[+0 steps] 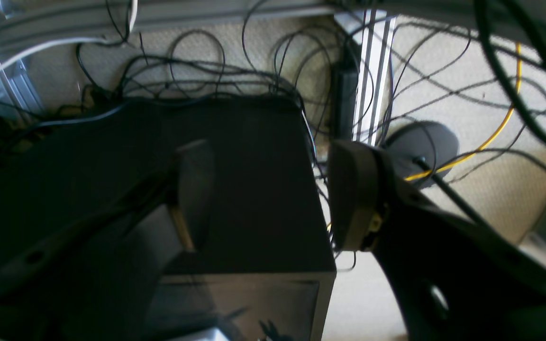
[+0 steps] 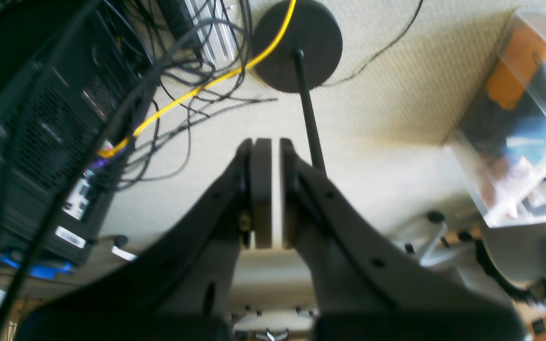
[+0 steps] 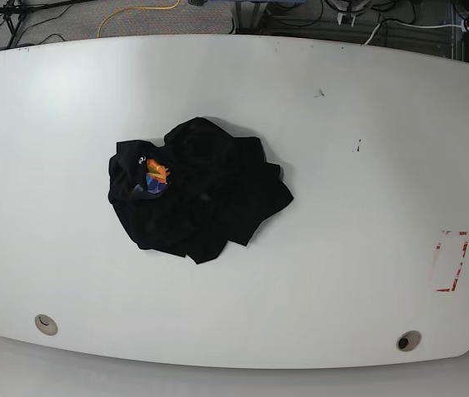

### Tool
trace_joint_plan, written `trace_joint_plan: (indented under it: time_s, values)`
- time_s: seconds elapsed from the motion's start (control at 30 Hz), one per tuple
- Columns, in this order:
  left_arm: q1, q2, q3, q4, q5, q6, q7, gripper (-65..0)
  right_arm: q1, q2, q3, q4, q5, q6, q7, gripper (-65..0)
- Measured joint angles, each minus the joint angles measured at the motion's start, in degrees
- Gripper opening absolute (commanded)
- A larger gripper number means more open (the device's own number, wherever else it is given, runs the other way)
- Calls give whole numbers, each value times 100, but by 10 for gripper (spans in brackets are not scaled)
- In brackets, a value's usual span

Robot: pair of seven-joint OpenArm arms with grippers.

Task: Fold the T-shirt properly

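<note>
On the white bench (image 3: 317,248), left of centre in the base view and a little nearer the far edge than the near one, the T-shirt (image 3: 205,194) lies in a crumpled black heap, unfolded, its orange, yellow and blue-purple print (image 3: 156,176) showing on the heap's left part. Bare bench all round it; well apart from every edge. A red-outlined rectangle (image 3: 451,261) is marked near the bench's right edge, and two round holes (image 3: 45,324) sit near the near corners. Neither arm shows in the base view, so neither pincer is over the bench or near the garment. Left gripper (image 1: 273,194), wrist view: fingers about half open, nothing between them, hanging above a black box-shaped case (image 1: 254,199) and a tangle of cables on carpet. Right gripper (image 2: 275,194), wrist view: pads (image 2: 261,189) drawn almost together with only a thin slit between, clenched on nothing, above carpet, with a round black stand base (image 2: 296,42) and a yellow cable (image 2: 183,99) beyond it. The T-shirt shows in neither wrist view.
</note>
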Motion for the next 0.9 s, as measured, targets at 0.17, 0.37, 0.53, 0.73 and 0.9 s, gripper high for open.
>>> trace_joint_plan:
  time_s: [0.17,0.37,0.53,0.73,0.9]
  values:
    - [39,0,0,-39,-9,-33,4,-302,-33,0,4,0,0,-4,33,-629]
    - [50,2,-9,-72,39,-33,46,-303,-59,0,4,-37,0,-35,61,-628]
    - [-13,0,-9,-70,59,-33,59,-303,-50,2,2,-37,0,-50,70,-628]
    - [-24,-2,-9,-59,57,-33,-50,-301,-55,2,4,-22,0,-70,50,-627]
    - [35,-2,-9,-61,59,-33,-17,-301,-79,2,7,-22,0,-70,15,-628]
